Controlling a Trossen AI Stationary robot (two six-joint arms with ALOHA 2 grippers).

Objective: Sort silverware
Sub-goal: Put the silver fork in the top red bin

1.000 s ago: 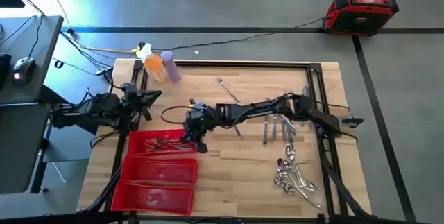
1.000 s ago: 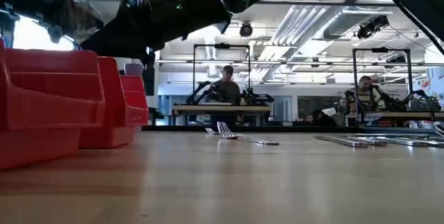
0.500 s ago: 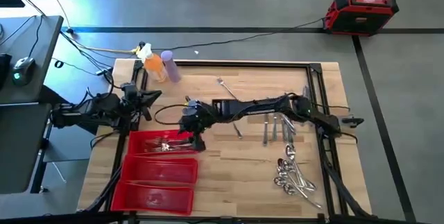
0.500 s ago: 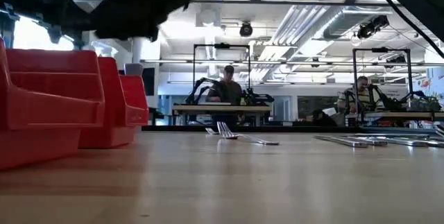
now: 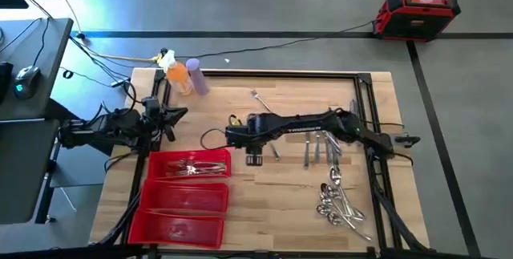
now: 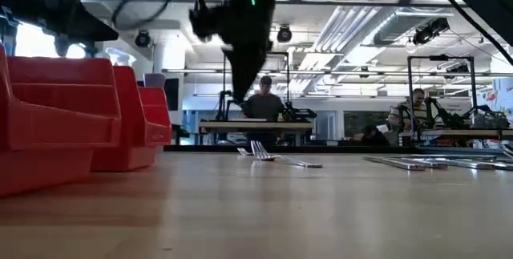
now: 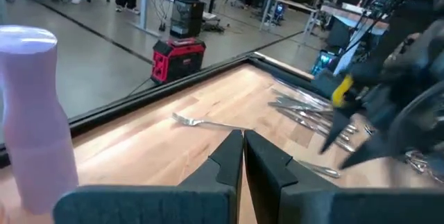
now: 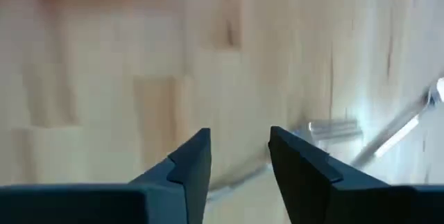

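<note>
The silverware lies in groups. Several forks point(image 5: 190, 167) rest in the far compartment of the red tray point(image 5: 160, 211). One fork point(image 5: 261, 103) lies at the table's far middle, knives point(image 5: 321, 148) lie at the right, and spoons point(image 5: 335, 203) are heaped near the right front. My right gripper point(image 5: 255, 159) hangs open above bare wood just right of the tray, fingers pointing down, nothing between them point(image 8: 239, 161). A silver piece point(image 8: 388, 137) lies beside it. My left gripper point(image 7: 243, 144) waits shut at the table's left edge.
An orange bottle point(image 5: 179, 76) and a purple bottle point(image 5: 198, 78) stand at the far left corner. The tray's two nearer compartments point(image 5: 180, 225) show red floor. Bare wood lies between the tray and the knives. A black frame point(image 5: 365, 107) borders the right side.
My right gripper has drawn away from the tray's far compartment toward the table's right edge and now hangs over bare wood. The forks in the tray lie where they were.
</note>
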